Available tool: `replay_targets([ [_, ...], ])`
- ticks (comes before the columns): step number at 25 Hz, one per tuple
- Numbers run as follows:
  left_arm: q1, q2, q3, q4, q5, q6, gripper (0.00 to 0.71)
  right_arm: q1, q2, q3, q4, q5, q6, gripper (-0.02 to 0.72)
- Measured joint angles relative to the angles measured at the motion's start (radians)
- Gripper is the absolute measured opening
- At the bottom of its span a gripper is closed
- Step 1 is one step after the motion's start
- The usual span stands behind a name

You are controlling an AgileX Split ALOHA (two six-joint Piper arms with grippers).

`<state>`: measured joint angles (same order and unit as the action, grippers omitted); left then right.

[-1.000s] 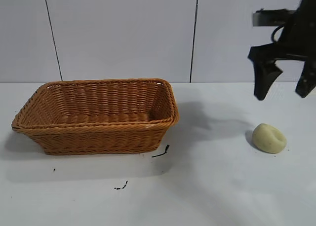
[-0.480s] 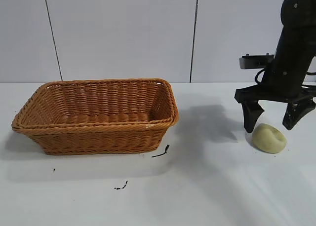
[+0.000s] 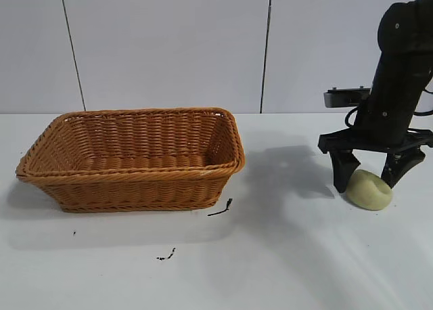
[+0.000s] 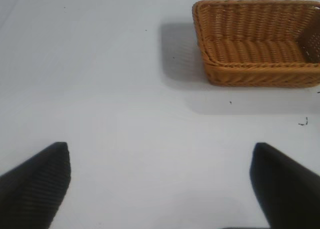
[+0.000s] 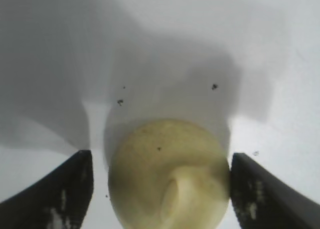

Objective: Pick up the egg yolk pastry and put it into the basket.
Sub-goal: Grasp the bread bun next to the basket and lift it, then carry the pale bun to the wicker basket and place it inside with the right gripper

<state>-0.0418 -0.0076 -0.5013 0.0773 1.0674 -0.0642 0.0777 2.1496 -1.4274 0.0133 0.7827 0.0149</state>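
Note:
The egg yolk pastry [image 3: 369, 190], a pale yellow-green dome with a dent [image 5: 167, 181], lies on the white table at the right. My right gripper [image 3: 366, 185] has come down over it and stands open, one finger on each side [image 5: 160, 161]. One finger touches the pastry's side; a thin gap remains at the other. The orange-brown wicker basket [image 3: 135, 171] stands at the left with nothing in it, well apart from the pastry. In the left wrist view my left gripper [image 4: 160, 156] hangs open over bare table, with the basket [image 4: 250, 69] beyond it.
Small black scraps lie on the table in front of the basket [image 3: 220, 208] and nearer the front edge [image 3: 166, 256]. A white panelled wall closes off the back. Open tabletop [image 3: 291, 188] stretches between the basket and the pastry.
My right gripper dropped from above the table down around the pastry, and its fingers have narrowed toward it. The pastry and the basket stayed where they were.

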Motion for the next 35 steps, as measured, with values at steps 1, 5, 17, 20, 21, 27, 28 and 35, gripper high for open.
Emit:
replay_targets([
  [1, 0.000, 0.000, 0.000, 0.000, 0.000, 0.000, 0.696, 0.000, 0.000, 0.000, 0.000, 0.001, 0.000, 0.407],
  [5, 0.000, 0.000, 0.000, 0.000, 0.000, 0.000, 0.696, 0.000, 0.000, 0.000, 0.000, 0.010, -0.002, 0.190],
  [17, 0.000, 0.000, 0.000, 0.000, 0.000, 0.000, 0.696, 0.000, -0.036, -0.095, 0.000, 0.177, -0.015, 0.032],
  [20, 0.000, 0.000, 0.000, 0.000, 0.000, 0.000, 0.696, 0.002, -0.087, -0.197, -0.001, 0.254, -0.028, 0.031],
  [21, 0.000, 0.000, 0.000, 0.000, 0.000, 0.000, 0.696, 0.002, -0.104, -0.237, -0.001, 0.277, -0.030, 0.031],
  [27, 0.000, 0.000, 0.000, 0.000, 0.000, 0.000, 0.696, 0.002, -0.136, -0.423, -0.005, 0.368, -0.027, 0.031],
  [28, 0.000, 0.000, 0.000, 0.000, 0.000, 0.000, 0.696, 0.005, -0.136, -0.442, -0.004, 0.379, -0.027, 0.031],
  [35, 0.000, 0.000, 0.000, 0.000, 0.000, 0.000, 0.696, 0.116, -0.136, -0.551, -0.013, 0.377, -0.026, 0.031],
])
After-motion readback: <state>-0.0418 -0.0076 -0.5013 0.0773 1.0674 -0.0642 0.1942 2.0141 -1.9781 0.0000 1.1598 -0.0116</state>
